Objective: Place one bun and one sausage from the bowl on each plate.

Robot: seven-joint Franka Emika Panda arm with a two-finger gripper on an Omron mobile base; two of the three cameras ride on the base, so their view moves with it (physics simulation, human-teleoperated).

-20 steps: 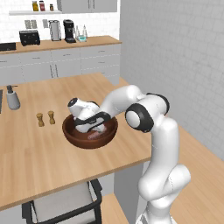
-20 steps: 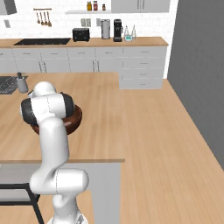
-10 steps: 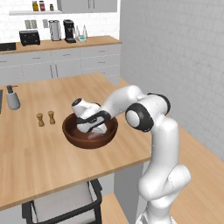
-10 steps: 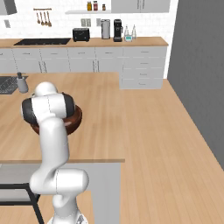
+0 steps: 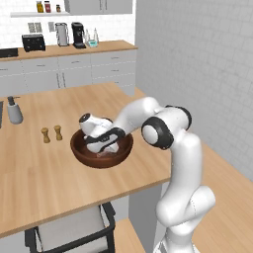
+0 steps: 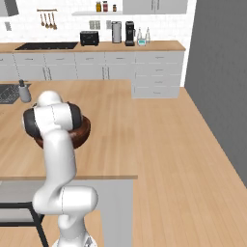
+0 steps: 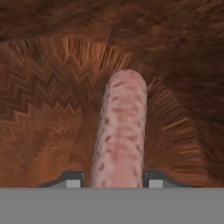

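Up close, tool (image 7: pixel 113 180) pinches sausage (image 7: pixel 119 131) inside bowl (image 5: pixel 79 147).

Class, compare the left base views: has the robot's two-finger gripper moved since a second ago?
Yes. The gripper has sunk lower into the dark reddish-brown wooden bowl, closing on the pink sausage.

Two small shakers (image 5: pixel 52 133) stand side by side on the wooden counter (image 5: pixel 44 173). A grey soap bottle (image 5: pixel 14 110) stands farther back. A toaster (image 5: pixel 33 43) sits on the far worktop.
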